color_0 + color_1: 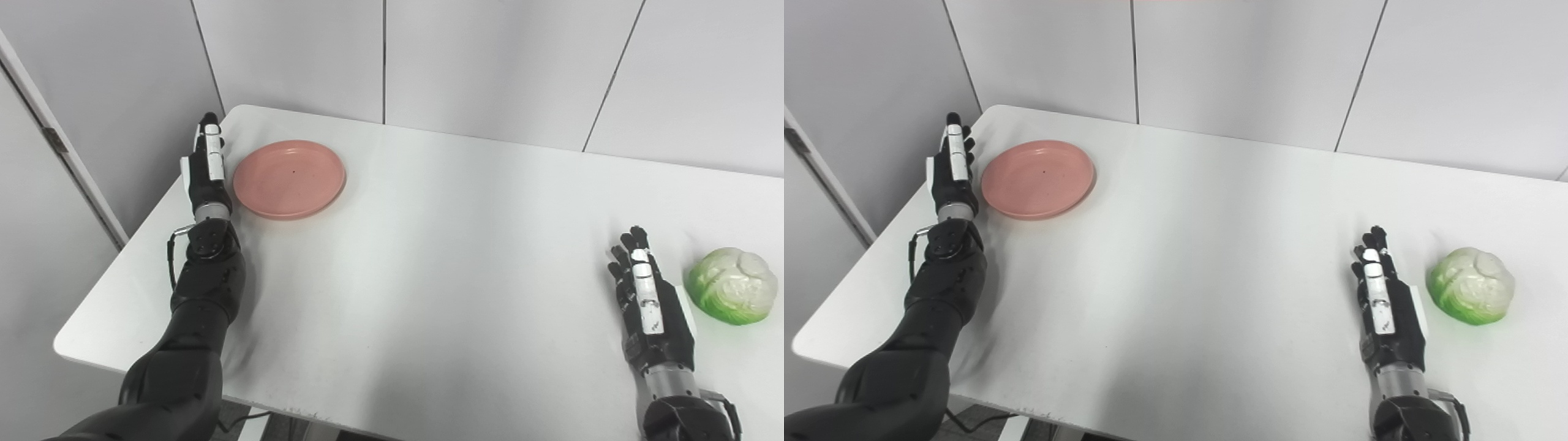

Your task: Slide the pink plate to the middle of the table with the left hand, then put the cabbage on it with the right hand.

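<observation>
My left hand lies at the far left corner of the white table, edge-on, fingers stretched straight toward the wall and holding nothing. It sits just beside the left rim of the pink plate — whether it touches the rim I cannot tell from either view. The forearm runs back along the table's left edge toward me.

The pink plate is upright and bare, well left of the table's middle and toward the far side. It has not reached the centre.

My right hand rests low near the right front of the table, also edge-on, fingers extended, a little spread and gripping nothing. The thumb side is turned up, so I see mostly the thumb edge of the hand with its white strip.

The cabbage sits on the table just to the right of that hand — a narrow strip of table shows between them, so they are apart. It is a rounded head, pale on top and bright green around the base, lying well away from the plate, on the opposite side of the table.

Behind the table stand plain grey wall panels with dark seams.
</observation>
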Controlling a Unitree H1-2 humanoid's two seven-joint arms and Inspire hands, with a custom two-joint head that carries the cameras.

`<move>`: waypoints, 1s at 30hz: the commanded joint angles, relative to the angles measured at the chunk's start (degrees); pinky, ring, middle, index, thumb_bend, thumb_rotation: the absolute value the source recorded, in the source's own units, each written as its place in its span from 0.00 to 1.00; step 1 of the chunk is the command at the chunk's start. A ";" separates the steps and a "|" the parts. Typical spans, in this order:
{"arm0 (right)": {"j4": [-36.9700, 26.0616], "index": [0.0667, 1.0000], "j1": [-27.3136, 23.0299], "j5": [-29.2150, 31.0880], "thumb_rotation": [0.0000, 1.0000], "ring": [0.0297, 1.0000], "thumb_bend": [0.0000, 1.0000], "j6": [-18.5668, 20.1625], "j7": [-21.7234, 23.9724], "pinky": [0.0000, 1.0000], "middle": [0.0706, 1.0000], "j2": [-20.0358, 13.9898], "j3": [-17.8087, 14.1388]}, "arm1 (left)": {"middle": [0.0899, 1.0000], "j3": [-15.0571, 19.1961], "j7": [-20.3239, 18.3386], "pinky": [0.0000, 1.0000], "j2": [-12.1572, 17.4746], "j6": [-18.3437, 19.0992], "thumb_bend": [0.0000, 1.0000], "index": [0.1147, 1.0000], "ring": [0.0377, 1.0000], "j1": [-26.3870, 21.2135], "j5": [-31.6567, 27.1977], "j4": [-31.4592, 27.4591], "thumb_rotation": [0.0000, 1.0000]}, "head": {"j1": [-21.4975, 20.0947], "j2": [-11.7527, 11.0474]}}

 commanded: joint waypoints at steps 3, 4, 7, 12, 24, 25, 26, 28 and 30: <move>-0.74 0.98 -1.44 0.38 0.85 0.97 0.71 -1.71 0.10 1.00 0.98 0.30 -0.25 | 0.95 -0.95 -3.35 0.99 1.94 1.34 0.85 0.95 0.97 -3.79 -0.85 0.16 1.00 | -0.03 0.16; -0.85 0.98 -1.43 0.31 0.85 0.97 0.71 -1.61 0.02 1.00 0.98 0.30 -0.24 | 0.95 -1.10 -3.60 1.00 1.86 1.93 0.84 0.95 0.97 -3.72 -0.93 -0.16 1.00 | -0.03 0.16; -0.90 0.98 -1.43 0.44 0.86 0.97 0.72 -1.72 0.20 1.00 0.98 0.21 -0.24 | 0.96 -2.57 -3.12 1.00 1.37 5.29 0.84 0.94 0.98 -3.05 0.38 -2.22 1.00 | -0.01 0.31; -0.74 0.98 -1.52 0.08 0.87 0.97 0.71 -2.26 0.04 1.00 0.97 0.10 -0.28 | 0.97 -4.27 -4.31 1.00 1.15 7.10 0.83 0.97 0.99 -2.94 0.84 -2.48 1.00 | -0.06 0.36; -1.13 0.98 -1.57 0.22 0.87 0.97 0.69 -2.09 -0.10 1.00 0.97 0.30 -0.34 | 0.99 -3.96 -10.46 1.00 1.01 10.24 0.85 0.98 1.00 -2.70 -3.77 -2.90 1.00 | -0.07 0.64; -1.09 0.98 -1.61 0.29 0.87 0.97 0.70 -2.02 -0.07 1.00 0.97 0.29 -0.32 | 0.98 -3.77 -11.22 1.00 0.99 10.69 0.85 0.97 0.99 -2.65 -4.41 -2.99 1.00 | -0.07 0.65; -1.02 0.98 -1.66 0.34 0.87 0.97 0.70 -1.92 -0.03 1.00 0.97 0.28 -0.31 | 0.97 -3.51 -12.39 0.99 0.97 11.12 0.86 0.96 0.98 -2.57 -5.31 -3.10 1.00 | -0.08 0.66; -0.91 0.98 -1.73 0.31 0.87 0.97 0.71 -1.91 -0.06 1.00 0.97 0.27 -0.29 | 0.95 -3.22 -13.90 0.96 0.91 12.05 0.86 0.94 0.96 -2.42 -6.64 -3.54 1.00 | -0.09 0.70; -0.94 0.98 -1.77 0.12 0.87 0.98 0.71 -1.82 -0.07 1.00 0.97 0.16 -0.21 | 0.92 -3.20 -14.88 0.93 0.84 13.03 0.88 0.91 0.93 -2.32 -7.38 -4.12 1.00 | -0.14 0.71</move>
